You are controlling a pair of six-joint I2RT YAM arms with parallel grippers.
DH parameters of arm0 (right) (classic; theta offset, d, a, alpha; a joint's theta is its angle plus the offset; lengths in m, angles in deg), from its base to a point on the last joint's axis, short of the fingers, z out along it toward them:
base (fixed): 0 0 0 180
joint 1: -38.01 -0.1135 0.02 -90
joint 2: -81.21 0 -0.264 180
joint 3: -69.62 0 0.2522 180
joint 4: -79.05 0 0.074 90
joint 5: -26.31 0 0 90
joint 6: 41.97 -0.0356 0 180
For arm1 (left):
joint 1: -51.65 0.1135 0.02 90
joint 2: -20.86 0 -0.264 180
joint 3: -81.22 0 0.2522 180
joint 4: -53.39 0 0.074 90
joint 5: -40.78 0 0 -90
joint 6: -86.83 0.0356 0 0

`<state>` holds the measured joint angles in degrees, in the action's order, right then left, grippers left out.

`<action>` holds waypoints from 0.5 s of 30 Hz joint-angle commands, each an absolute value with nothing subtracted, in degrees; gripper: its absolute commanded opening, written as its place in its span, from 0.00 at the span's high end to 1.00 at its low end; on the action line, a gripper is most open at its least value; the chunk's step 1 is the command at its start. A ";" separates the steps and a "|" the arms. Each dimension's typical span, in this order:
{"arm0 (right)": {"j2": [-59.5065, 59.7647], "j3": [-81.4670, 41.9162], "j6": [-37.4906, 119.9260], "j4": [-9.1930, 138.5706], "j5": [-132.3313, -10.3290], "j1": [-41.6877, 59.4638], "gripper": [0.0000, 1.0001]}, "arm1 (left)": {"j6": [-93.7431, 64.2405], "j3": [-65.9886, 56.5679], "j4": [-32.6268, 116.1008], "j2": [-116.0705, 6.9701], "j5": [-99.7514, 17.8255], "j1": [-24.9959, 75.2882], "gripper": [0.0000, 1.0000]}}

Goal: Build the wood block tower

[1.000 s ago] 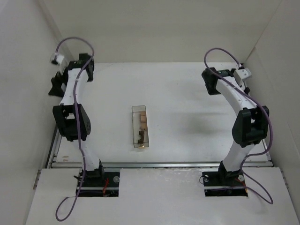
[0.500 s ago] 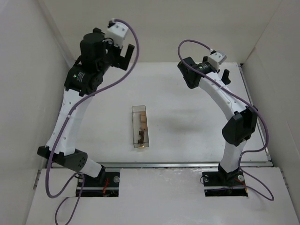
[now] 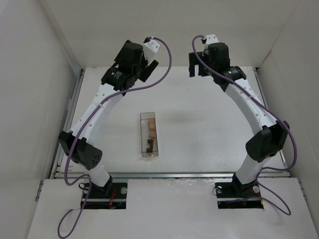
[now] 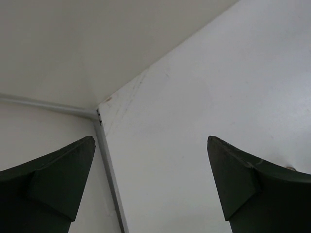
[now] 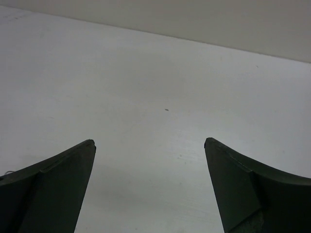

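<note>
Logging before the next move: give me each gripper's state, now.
Left gripper: open, holding nothing.
Right gripper: open, holding nothing.

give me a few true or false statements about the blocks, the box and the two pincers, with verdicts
1. The wood blocks lie inside the clear box. True.
2. The left pincer is shut on a block. False: it is open and empty.
3. Both pincers are over the far part of the table, away from the box. True.
4. The right pincer grips the clear box. False: it is open, with nothing in it.
5. A finished tower stands on the bare table. False: the blocks are in the box.
</note>
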<state>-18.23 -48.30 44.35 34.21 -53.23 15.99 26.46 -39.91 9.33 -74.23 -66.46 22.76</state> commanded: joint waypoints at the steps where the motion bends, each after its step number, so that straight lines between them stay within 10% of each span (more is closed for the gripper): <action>1: -16.18 -49.45 46.20 38.57 -70.27 17.71 0.01 | 23.82 -40.56 17.48 -69.85 -74.62 22.47 0.00; 15: -8.09 -39.41 41.35 42.35 -77.31 19.91 0.01 | -3.35 -35.94 4.48 -71.96 -19.37 39.69 0.00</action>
